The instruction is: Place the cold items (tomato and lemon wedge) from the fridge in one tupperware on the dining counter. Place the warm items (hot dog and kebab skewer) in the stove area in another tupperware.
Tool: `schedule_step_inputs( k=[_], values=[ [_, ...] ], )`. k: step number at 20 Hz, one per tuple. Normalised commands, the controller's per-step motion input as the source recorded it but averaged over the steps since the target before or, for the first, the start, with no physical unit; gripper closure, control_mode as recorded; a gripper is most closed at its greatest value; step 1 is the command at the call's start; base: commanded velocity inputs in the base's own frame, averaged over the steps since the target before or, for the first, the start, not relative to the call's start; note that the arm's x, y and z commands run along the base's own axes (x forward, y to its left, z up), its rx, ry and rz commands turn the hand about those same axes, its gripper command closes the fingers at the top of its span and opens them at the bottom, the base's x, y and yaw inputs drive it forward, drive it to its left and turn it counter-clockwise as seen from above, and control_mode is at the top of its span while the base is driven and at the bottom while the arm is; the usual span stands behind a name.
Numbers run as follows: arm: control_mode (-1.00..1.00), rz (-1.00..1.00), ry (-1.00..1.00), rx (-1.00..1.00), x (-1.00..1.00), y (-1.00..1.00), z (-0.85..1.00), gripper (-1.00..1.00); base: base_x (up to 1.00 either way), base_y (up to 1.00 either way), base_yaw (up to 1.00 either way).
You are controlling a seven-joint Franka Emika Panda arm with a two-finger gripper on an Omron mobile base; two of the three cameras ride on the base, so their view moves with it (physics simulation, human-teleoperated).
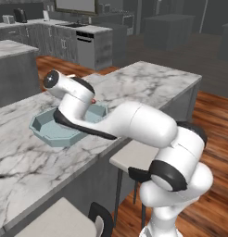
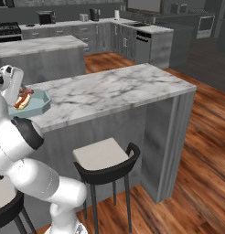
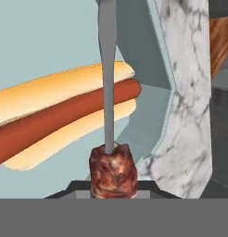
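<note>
A pale blue-green tupperware [image 1: 45, 128] [image 2: 40, 104] [image 3: 51, 41] rests on the white marble dining counter [image 1: 148, 83] [image 2: 109, 89]. Inside it lies a hot dog [image 3: 60, 118] [image 2: 22, 102] in a bun. In the hand view my gripper [image 3: 113, 190] is shut on the kebab skewer [image 3: 108, 92]: a red-brown meat chunk sits between the fingertips and the grey stick points away over the hot dog. The skewer hangs just above the tray. My arm covers part of the tray in both base views.
A black-framed stool [image 2: 103, 157] [image 1: 134, 155] stands under the counter's overhang. A second marble-topped block [image 2: 41, 45] lies behind, with grey cabinets and a dishwasher [image 1: 90, 46] along the far wall. A black range [image 2: 7, 29] is at the far left.
</note>
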Motion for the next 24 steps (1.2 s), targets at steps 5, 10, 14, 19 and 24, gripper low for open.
schedule_step_inputs(
  k=[5, 10, 14, 19, 24],
  values=[
    [-1.0, 0.08, 0.1, 0.2, 0.63, -0.05, -0.02, -1.0, 0.0, 0.0, 0.0],
    [-1.0, 0.13, 0.2, 0.17, 0.29, 0.21, -0.02, -1.0, 0.0, 0.0, 0.0],
    [-1.0, 0.13, 0.23, 0.14, -0.09, 0.5, 0.0, -1.0, 0.0, 0.0, 0.0],
    [-1.0, 0.13, 0.17, 0.17, -0.59, 0.31, 0.51, -1.0, 0.0, 0.0, 0.0],
    [-1.0, 0.15, 0.02, 0.21, -0.97, -0.13, 0.85, -1.0, 0.0, 0.0, 0.0]
  ],
)
